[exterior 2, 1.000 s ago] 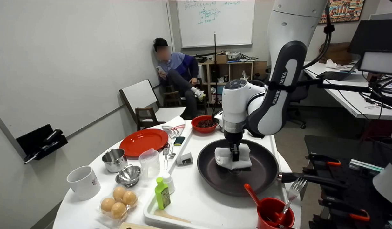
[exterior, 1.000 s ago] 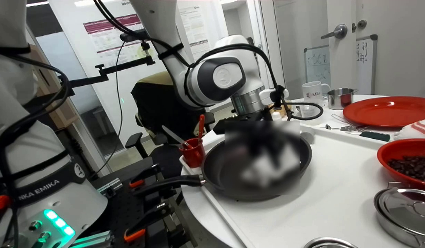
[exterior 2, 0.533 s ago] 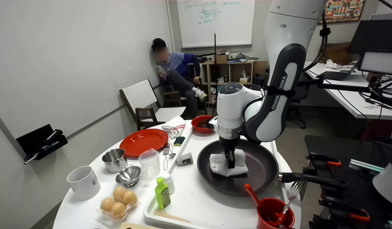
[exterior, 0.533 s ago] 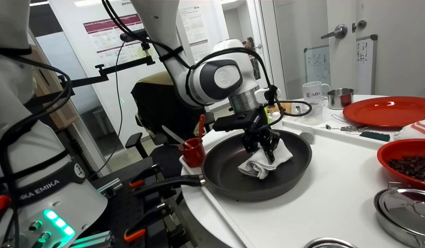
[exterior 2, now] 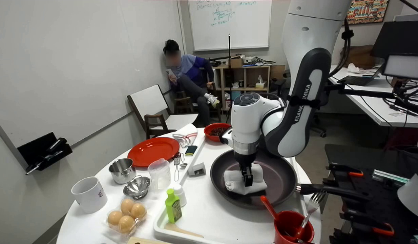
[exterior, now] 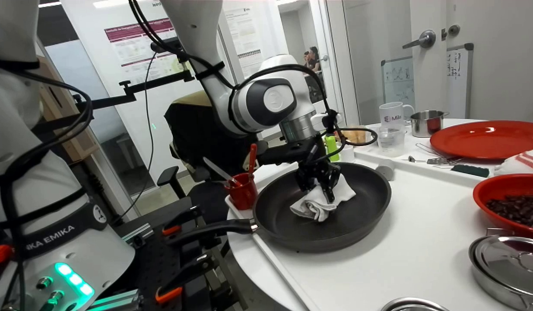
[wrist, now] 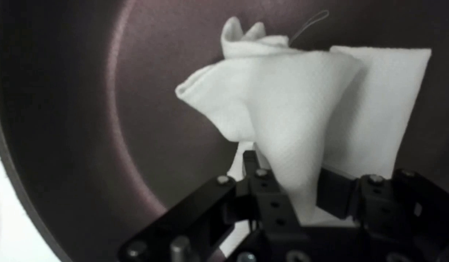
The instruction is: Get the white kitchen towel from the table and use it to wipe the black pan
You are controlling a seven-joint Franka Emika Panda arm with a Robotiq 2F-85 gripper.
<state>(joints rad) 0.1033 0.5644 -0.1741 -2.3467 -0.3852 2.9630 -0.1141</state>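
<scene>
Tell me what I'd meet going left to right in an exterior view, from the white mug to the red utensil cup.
Left to right: white mug → steel cup → green bottle → small pale cylinder → white kitchen towel, inside the black pan → red utensil cup.

Robot base [exterior: 50,237]: "EMIKA" legible, preceding word partly hidden, ends "KA". Robot arm [exterior 2: 301,108]: "FRANK" and "MIKA", black strap [exterior 2: 304,101] covering letters between. White mug [exterior: 392,110]: "Mila" beside small logo [exterior: 386,119]. Wall poster [exterior: 141,49], whiteboard [exterior 2: 231,28] handwriting, green bottle [exterior 2: 173,208] label: too small to read.
</scene>
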